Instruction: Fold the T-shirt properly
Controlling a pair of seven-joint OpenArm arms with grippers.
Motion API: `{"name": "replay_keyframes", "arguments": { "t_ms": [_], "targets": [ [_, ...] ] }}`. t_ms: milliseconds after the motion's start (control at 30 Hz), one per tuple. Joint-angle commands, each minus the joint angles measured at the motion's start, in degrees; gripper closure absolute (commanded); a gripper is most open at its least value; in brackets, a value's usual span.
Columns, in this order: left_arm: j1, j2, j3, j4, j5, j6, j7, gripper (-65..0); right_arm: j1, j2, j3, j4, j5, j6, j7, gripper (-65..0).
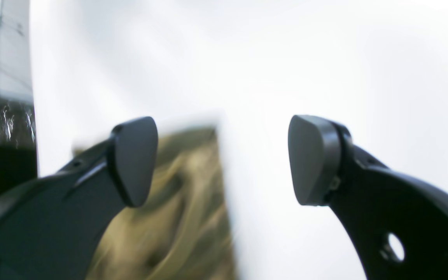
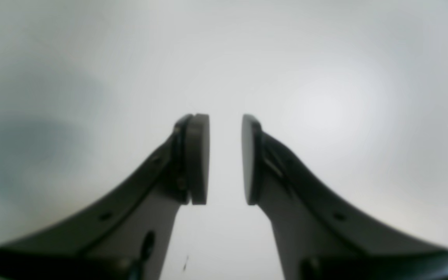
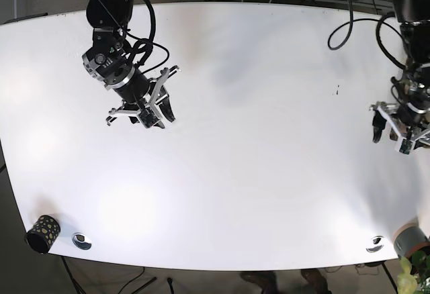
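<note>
1. The left end effector (image 1: 223, 159) was released: in the left wrist view its two dark pads (image 1: 134, 159) stood well apart with nothing between them.
2. In the base view the left end effector (image 3: 402, 127) hung over the right edge of the white counter (image 3: 255, 173), pointing down.
3. Behind the left pads lay the bright counter surface and, on it at the lower left, a blurred olive-brown patch (image 1: 181, 210). It was the T-shirt, smeared in the view.
4. The right end effector (image 2: 226, 159) was only slightly parted. In the right wrist view a narrow gap showed between its pads (image 2: 198, 159), and it gripped nothing.
5. In the base view the right end effector (image 3: 151, 116) sat over the upper left part of the counter, tilted toward the middle. Bare white surface lay under it.
6. The two arms were well apart, one at each side of the counter.
7. Where the T-shirt lay was by the right edge of the counter, below the left end effector.
8. A black speckled cup (image 3: 43, 233) stood at the near left corner, just beside a small round metal fitting (image 3: 81, 240).
9. A second metal fitting (image 3: 375, 243) sat near the near right corner, with a grey pot (image 3: 410, 240) and some green leaves (image 3: 410, 277) just past it.
10. Black cables (image 3: 349, 22) looped over the far right part of the counter, toward the left arm.
</note>
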Motion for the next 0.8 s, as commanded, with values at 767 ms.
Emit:
{"name": "replay_keyframes", "arguments": {
  "t_ms": [767],
  "targets": [
    [22.41,22.55,7.55,10.40,3.87,18.26,-30.99,-48.8,-13.42,6.10,0.32,-18.33,-6.39,-24.03,45.83,-13.8]
  ]
}}
